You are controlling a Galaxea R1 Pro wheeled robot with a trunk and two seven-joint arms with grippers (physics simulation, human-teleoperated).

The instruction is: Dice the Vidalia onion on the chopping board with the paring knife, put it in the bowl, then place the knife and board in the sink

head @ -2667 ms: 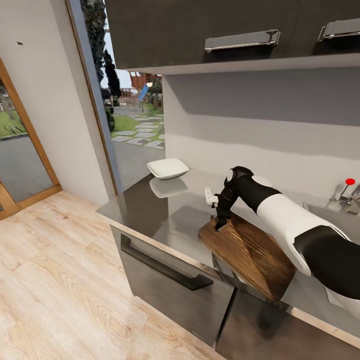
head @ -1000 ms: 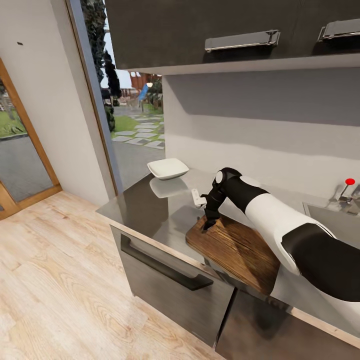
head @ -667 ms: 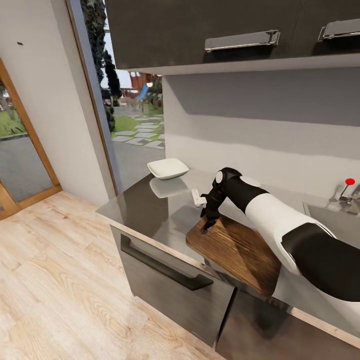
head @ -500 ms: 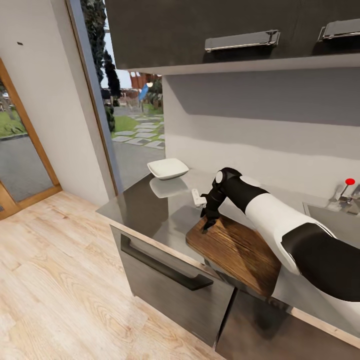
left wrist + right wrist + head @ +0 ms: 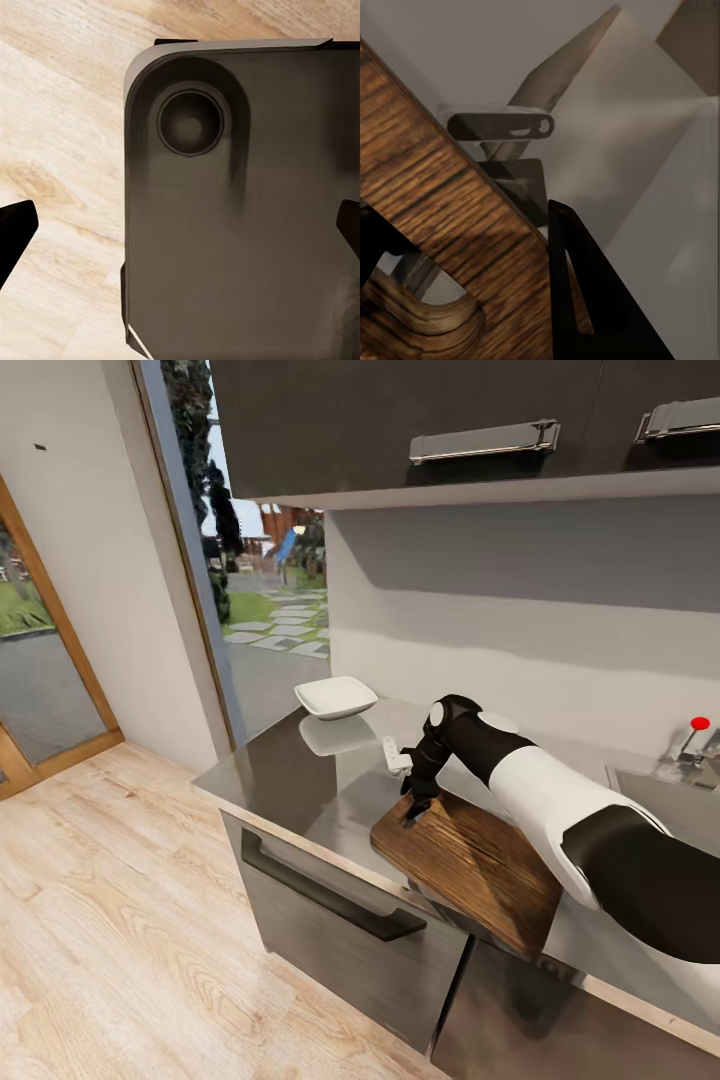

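Landmark: the chopping board [image 5: 470,860] is taken as the reference; it is seen held just above the countertop [image 5: 300,780] by the right gripper, with one corner reaching the counter's front edge.

Floor: pale wood planks [image 5: 120,920] are seen to the left of the board, below the counter.

Doorway: a glass opening onto a garden path [image 5: 270,620] is seen well to the left of and beyond the board.

Bowl: the bowl [image 5: 336,697] is set on the countertop, well apart from the board, beyond its left end and near the counter's far left corner.

Drawer: a grey drawer front with a dark handle [image 5: 330,895] is seen below the board's left end.

Right gripper: the right gripper [image 5: 413,812] is lowered onto the board's left end, at the handle slot; in the right wrist view, the board's edge [image 5: 442,202] is seen between a dark finger [image 5: 585,300] and the other at the frame's edge, so the board is gripped.

Left gripper: in the left wrist view, dark fingertips [image 5: 15,232] are seen at opposite edges of the frame, spread wide, with a dark rounded panel [image 5: 240,210] and wood floor beyond.

Wall cabinets: dark doors with metal handles [image 5: 485,440] are seen above the board.

Sink: the sink [image 5: 665,800] is partly seen to the right of the board, past the right arm; its tap with the red knob [image 5: 700,724] stands beyond it.
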